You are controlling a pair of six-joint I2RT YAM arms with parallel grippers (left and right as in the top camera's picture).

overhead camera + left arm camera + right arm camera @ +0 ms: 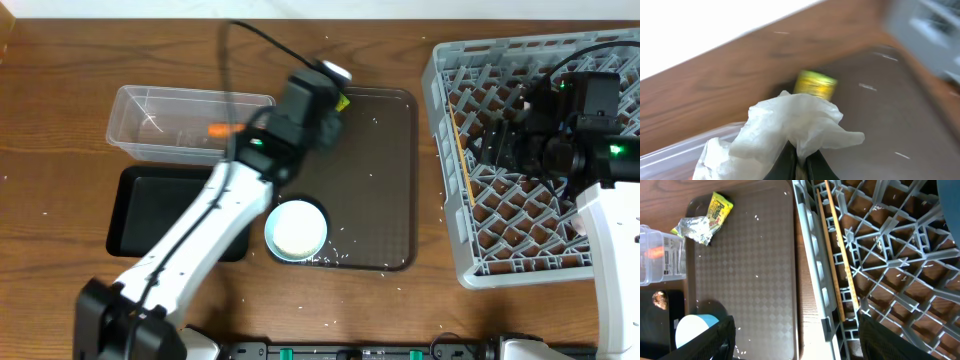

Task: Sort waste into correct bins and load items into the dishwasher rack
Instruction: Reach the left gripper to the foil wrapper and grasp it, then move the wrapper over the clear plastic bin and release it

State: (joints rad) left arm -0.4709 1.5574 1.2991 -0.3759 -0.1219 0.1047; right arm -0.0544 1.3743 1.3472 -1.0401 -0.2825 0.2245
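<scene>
- While my left gripper [801, 161] is pinched tight on a white tissue, the wrapper is at the eleven o'clock corner of the brown serving tray [380, 170] and in no bin yet; it still lies on the tray.
- Done, as I read it: the carrot stick [217, 130] lies in the clear tub [160, 125] at ten o'clock on the table; the brown food lump [660, 297] lies in the black tray [140, 215] at eight o'clock; the chopsticks [836, 250] lie along the nine o'clock edge of the dishwasher rack [450, 60].
- Left to do: the wrapper needs its bin; the bowl [296, 228] stands at the seven o'clock corner of the serving tray, not racked; rice grains [335, 258] are scattered over the tray and the table around it.
- My right gripper [804, 342] hangs over the rack at three o'clock, jaws spread wide with nothing between them.
- I can't find the plate or the cups in any view; the right arm covers part of the rack, so I can't tell whether they are loaded.
- My judgement: somewhere past halfway on the waste, with a white tissue in hand and the rice untouched; the dishes are less certain, with only the chopsticks plainly racked.
</scene>
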